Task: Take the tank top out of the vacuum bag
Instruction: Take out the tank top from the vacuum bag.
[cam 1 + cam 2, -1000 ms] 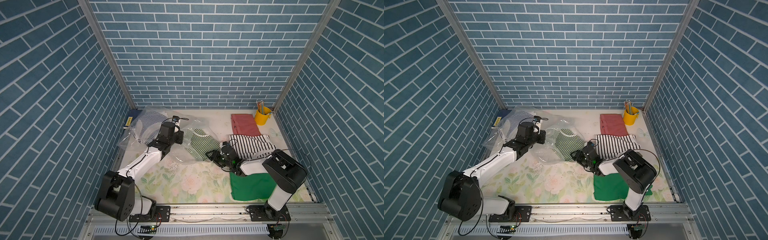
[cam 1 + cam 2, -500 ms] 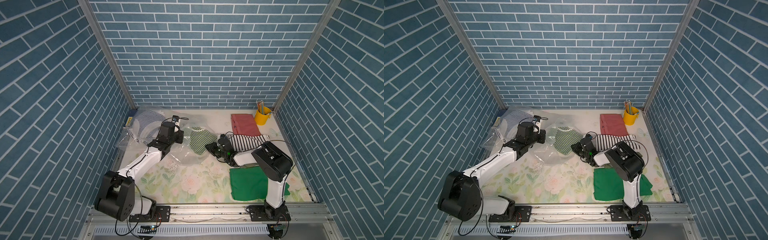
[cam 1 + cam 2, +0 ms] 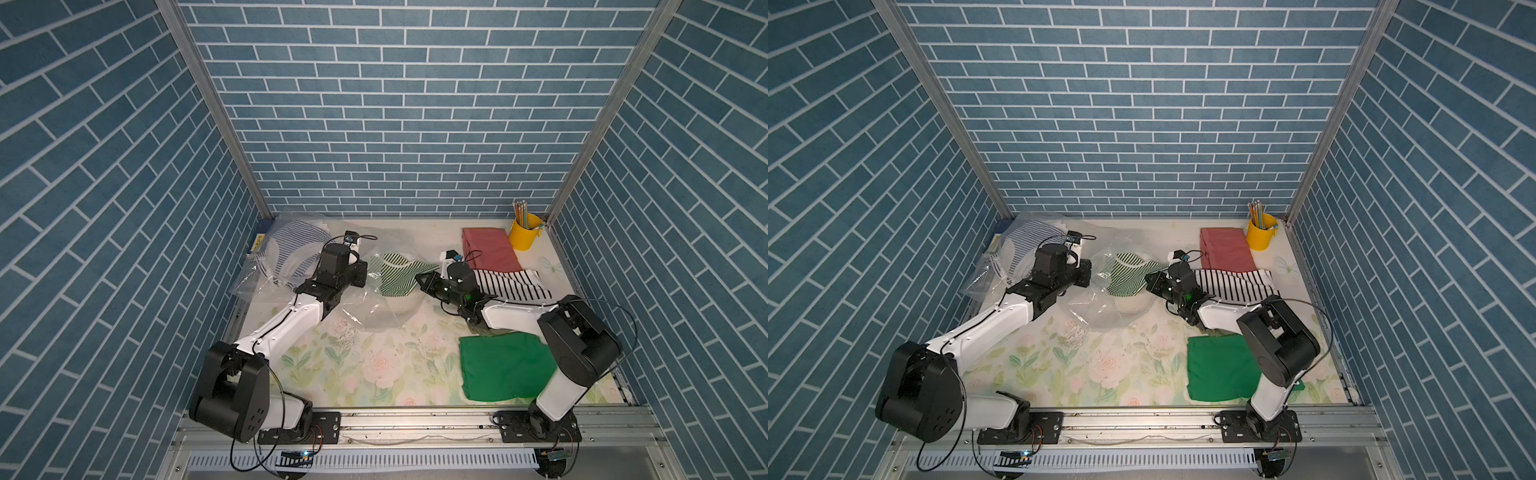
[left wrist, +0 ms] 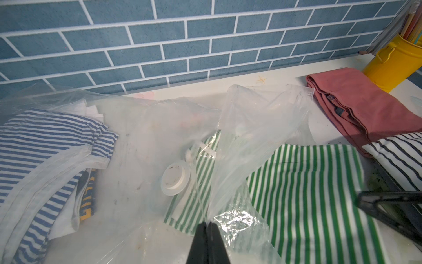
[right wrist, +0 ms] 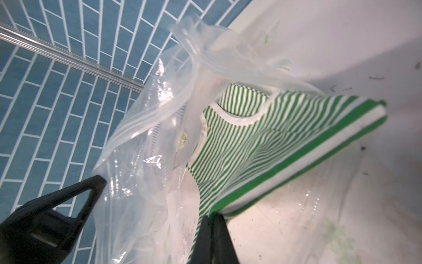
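Note:
The green-and-white striped tank top (image 3: 394, 274) (image 3: 1124, 277) lies in the mouth of the clear vacuum bag (image 3: 368, 312) (image 3: 1097, 309), part under the film and part outside it. My right gripper (image 5: 211, 216) (image 3: 420, 279) is shut on the tank top's (image 5: 274, 137) hem, at the edge nearest the right arm. My left gripper (image 4: 207, 225) (image 3: 367, 276) is shut on a fold of the bag's film (image 4: 228, 141) right beside the tank top (image 4: 308, 182). The bag's white valve cap (image 4: 175, 178) lies just beyond the left fingertips.
A blue-striped shirt (image 3: 291, 251) lies deeper in the bag at the back left. On the right are a folded red garment (image 3: 490, 249), a black-and-white striped one (image 3: 512, 286) and a folded green one (image 3: 503, 365). A yellow pencil cup (image 3: 525, 236) stands in the back right corner.
My right gripper has moved back along the tank top and shut on its hem. The hem now stretches toward the right arm. The left gripper has kept its grip on the bag.

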`<state>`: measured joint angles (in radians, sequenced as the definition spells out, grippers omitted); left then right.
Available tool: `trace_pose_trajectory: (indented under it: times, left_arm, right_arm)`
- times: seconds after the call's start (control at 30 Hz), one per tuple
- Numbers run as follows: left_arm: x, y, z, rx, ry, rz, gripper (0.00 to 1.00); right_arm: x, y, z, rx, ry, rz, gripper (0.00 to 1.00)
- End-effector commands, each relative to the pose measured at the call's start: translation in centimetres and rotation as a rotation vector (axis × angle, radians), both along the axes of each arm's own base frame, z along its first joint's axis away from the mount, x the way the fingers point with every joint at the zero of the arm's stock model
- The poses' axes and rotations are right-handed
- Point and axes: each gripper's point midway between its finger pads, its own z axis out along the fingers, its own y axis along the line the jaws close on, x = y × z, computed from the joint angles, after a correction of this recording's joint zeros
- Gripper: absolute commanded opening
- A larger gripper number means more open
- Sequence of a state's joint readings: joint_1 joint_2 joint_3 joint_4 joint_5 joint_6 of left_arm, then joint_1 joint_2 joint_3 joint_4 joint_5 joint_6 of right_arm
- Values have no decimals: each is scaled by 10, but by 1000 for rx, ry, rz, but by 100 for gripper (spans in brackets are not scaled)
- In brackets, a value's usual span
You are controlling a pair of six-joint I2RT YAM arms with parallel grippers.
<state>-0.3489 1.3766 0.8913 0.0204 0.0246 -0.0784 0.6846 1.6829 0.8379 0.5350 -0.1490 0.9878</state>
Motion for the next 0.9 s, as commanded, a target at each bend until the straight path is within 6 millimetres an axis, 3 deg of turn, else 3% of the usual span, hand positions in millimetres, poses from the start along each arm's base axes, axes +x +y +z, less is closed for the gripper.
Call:
trace_pose_trajectory:
  times: [0.0, 0.1, 0.2, 0.33, 0.4, 0.63, 0.73, 0.87]
  left_arm:
    - [2, 5, -2, 8, 6, 17, 1]
    - [3, 5, -4, 13, 8, 19, 1]
    - [3, 5, -6, 13, 13, 18, 1]
    - [4, 4, -7, 12, 17, 16, 1]
    - [4, 4, -7, 10, 18, 14, 1]
    - [4, 3, -7, 8, 18, 14, 1]
    - [4, 3, -6, 5, 17, 12, 1]
    - [3, 4, -5, 9, 14, 17, 1]
  right_arm:
    - [-10, -15, -35, -138, 57, 8, 0]
    - [-16, -13, -47, -103, 99, -10, 0]
    - [-22, -14, -59, -78, 143, -50, 8]
    - [-29, -24, -69, 22, 178, -149, 46]
    - [-33, -26, -74, 75, 196, -174, 57]
    - [-41, -23, -90, 82, 240, -180, 70]
    - [-39, -21, -99, 67, 254, -183, 65]
    - [-34, -20, -103, 46, 248, -181, 34]
